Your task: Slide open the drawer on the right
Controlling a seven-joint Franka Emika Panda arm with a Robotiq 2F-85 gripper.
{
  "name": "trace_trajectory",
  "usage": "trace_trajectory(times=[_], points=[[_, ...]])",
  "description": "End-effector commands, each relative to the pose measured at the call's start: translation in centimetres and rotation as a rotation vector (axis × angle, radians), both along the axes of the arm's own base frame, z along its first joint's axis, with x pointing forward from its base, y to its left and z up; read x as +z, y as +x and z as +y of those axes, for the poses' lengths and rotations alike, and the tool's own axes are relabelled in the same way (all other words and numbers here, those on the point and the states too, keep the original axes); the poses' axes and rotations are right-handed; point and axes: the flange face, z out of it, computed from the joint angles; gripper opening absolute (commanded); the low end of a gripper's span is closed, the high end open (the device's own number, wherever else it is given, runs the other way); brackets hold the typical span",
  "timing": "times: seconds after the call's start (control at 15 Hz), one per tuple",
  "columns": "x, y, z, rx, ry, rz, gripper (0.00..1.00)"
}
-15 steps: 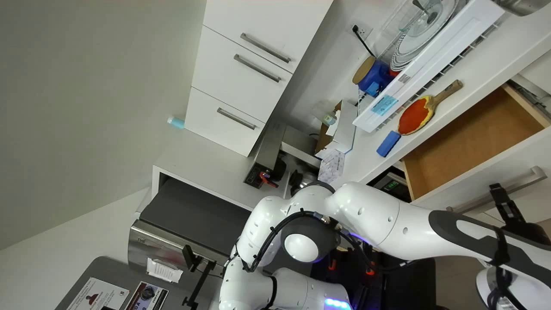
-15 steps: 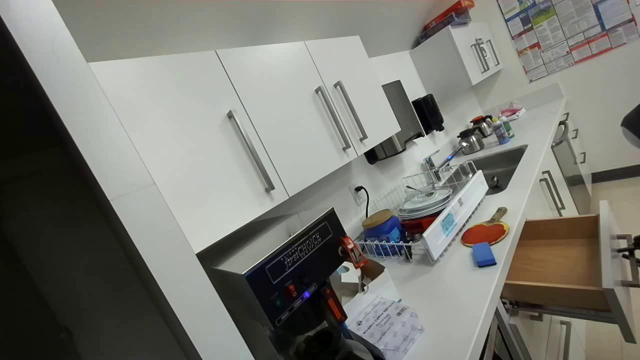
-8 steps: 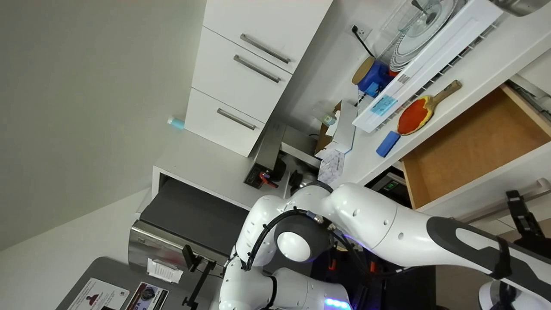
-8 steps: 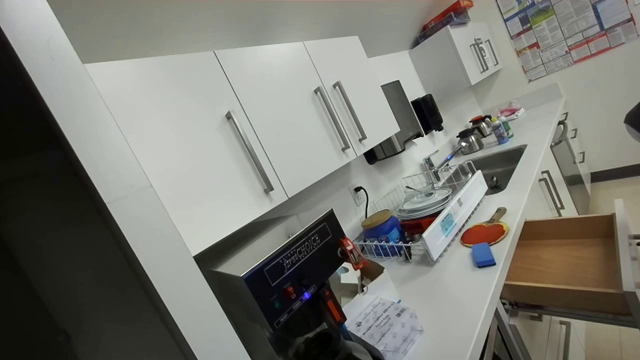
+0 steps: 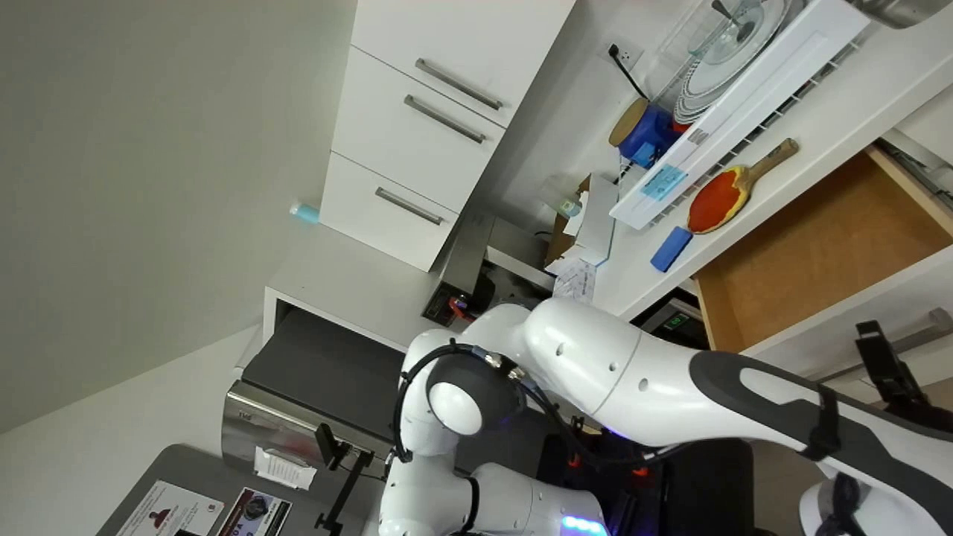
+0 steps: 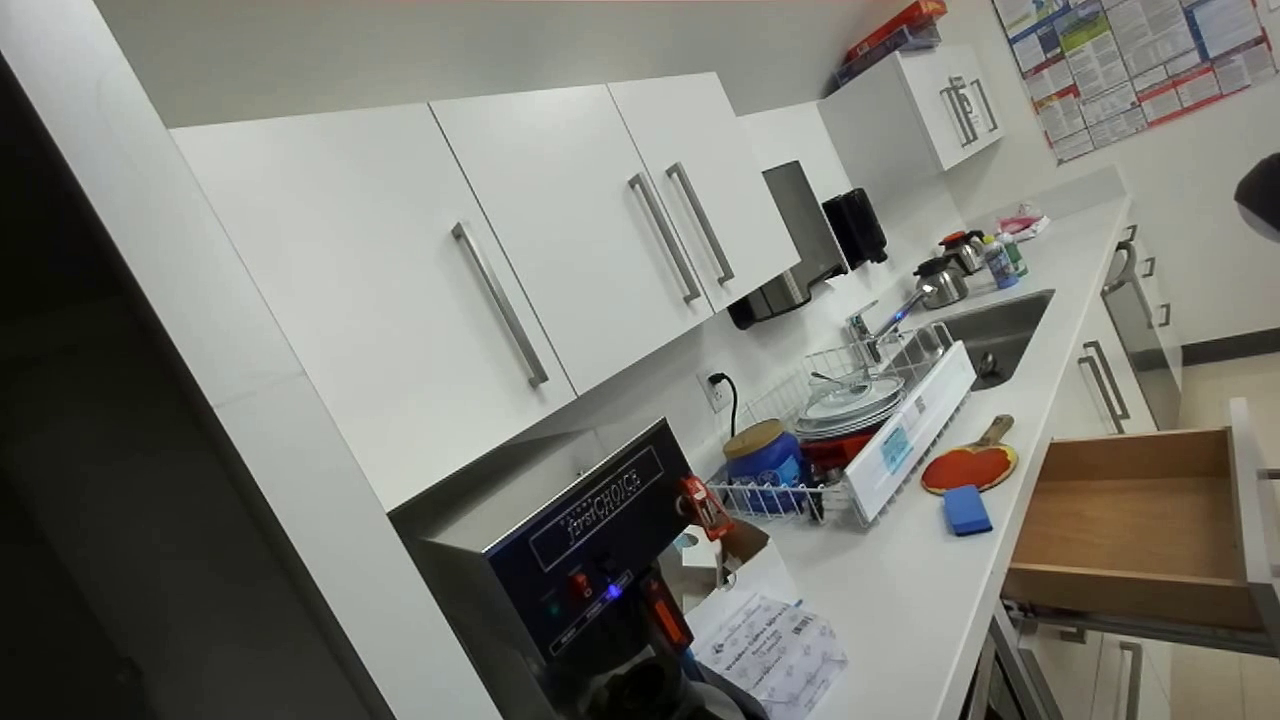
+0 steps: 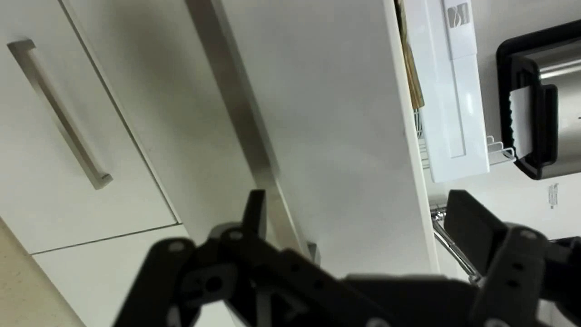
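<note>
The white drawer (image 5: pixel 834 249) stands pulled well out from under the counter, its light brown wooden inside showing in both exterior views. In the wrist view its white front (image 7: pixel 336 136) fills the middle, with the silver bar handle (image 7: pixel 240 104) running down along it. My gripper (image 7: pixel 357 200) is open, fingers wide apart and nothing held. The handle passes close by the left fingertip and runs down behind the gripper; whether they touch I cannot tell. In an exterior view one black finger (image 5: pixel 875 339) shows in front of the handle (image 5: pixel 923 333).
On the counter lie a red paddle (image 6: pixel 970 467) and a blue sponge (image 6: pixel 967 510). Behind them a dish rack (image 6: pixel 760 490) holds plates and a blue tub (image 6: pixel 768 460). A black-fronted oven (image 5: pixel 676 318) sits beside the drawer. Lower cabinet fronts (image 7: pixel 68 113) lie below it.
The drawer has slid further out, then stopped over the last half second. My gripper has spread wide and come off its grip on the handle; the arm has shifted and its elbow moved sideways.
</note>
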Motion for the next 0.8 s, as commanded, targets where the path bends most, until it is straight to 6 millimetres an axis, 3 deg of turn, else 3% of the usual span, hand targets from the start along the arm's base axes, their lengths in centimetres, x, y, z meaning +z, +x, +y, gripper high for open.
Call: trace_trajectory(times=[0.0, 0.33, 0.73], points=[[6.9, -1.2, 2.5, 0.078, 0.061, 0.093, 1.00], [15.1, -0.9, 4.5, 0.140, 0.006, 0.255, 1.00], [23.3, 4.3, 7.2, 0.140, -0.167, 0.498, 1.00]])
